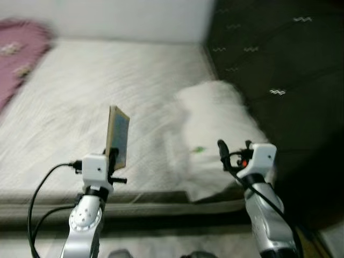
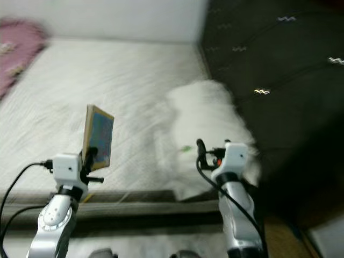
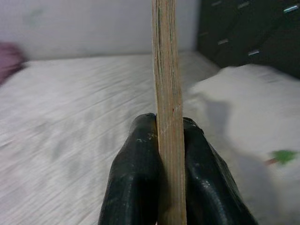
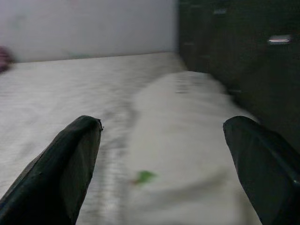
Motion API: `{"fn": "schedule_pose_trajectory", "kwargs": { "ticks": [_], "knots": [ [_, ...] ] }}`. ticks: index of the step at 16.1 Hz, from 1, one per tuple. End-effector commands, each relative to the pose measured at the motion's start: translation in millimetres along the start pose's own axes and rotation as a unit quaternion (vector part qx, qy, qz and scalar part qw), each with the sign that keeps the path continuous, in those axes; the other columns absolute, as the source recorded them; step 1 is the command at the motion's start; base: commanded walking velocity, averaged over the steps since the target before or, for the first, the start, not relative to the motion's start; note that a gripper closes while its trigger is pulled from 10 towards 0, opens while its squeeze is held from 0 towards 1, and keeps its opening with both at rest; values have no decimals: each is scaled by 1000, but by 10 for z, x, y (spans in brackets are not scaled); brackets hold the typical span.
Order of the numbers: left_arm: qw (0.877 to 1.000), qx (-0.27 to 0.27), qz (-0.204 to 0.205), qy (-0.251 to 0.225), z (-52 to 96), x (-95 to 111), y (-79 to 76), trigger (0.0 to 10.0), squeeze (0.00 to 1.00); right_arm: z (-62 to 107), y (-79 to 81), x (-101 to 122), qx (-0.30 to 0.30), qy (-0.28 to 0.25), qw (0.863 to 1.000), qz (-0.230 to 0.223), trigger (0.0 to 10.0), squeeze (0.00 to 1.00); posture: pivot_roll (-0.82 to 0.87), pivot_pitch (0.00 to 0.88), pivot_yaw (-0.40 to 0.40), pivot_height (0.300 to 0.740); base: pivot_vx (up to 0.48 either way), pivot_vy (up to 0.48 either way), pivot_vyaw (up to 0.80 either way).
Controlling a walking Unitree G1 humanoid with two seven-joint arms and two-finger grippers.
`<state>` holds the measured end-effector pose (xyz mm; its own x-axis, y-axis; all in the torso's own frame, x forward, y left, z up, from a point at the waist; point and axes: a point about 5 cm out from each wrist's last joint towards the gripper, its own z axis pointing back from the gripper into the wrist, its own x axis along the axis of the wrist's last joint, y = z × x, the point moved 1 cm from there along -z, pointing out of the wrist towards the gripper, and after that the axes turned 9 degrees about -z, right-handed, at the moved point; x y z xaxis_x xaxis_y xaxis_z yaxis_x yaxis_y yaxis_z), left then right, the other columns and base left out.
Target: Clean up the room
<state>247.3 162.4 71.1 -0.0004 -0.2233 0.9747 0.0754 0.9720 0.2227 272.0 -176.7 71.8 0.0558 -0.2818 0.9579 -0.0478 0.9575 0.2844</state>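
Observation:
My left gripper (image 1: 113, 158) is shut on the lower edge of a thin wooden board (image 1: 118, 137) with a colourful face, and holds it upright above the near edge of the bed (image 1: 75, 102). In the left wrist view the board (image 3: 168, 117) stands edge-on, pinched between both black fingers (image 3: 136, 178). My right gripper (image 1: 235, 148) hovers open over the near end of a white pillow (image 1: 215, 118), with nothing between its fingers (image 4: 70, 159). A small green tree is printed on the pillow just ahead of it.
A dark padded headboard (image 1: 279, 64) rises along the right of the bed. A pink blanket (image 1: 19, 48) lies at the far left corner. The white wall (image 1: 134, 19) closes the far side. The bed's grey front edge (image 1: 161, 207) runs just before my arms.

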Motion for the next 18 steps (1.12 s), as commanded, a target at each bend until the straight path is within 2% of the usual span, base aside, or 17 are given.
{"fn": "schedule_pose_trajectory", "kwargs": {
  "ticks": [1,10,15,18],
  "knots": [
    [1000,-10,3,-25,-24,96,-49,10000,0,-8,-12,66,-1,-13,1000,5,10000,0,18,0,-49,740,307,0,0],
    [999,-22,8,-22,12,72,-75,10000,0,8,-24,52,2,-7,1000,17,10000,0,22,0,-53,740,297,0,0],
    [1000,-23,8,-17,30,54,-72,10000,0,13,-25,44,5,-3,1000,24,10000,0,25,0,-56,740,97,0,0],
    [999,-26,9,-19,43,56,-80,10000,0,20,-29,40,5,-1,1000,28,10000,0,25,0,-57,740,365,0,0]
  ]
}}
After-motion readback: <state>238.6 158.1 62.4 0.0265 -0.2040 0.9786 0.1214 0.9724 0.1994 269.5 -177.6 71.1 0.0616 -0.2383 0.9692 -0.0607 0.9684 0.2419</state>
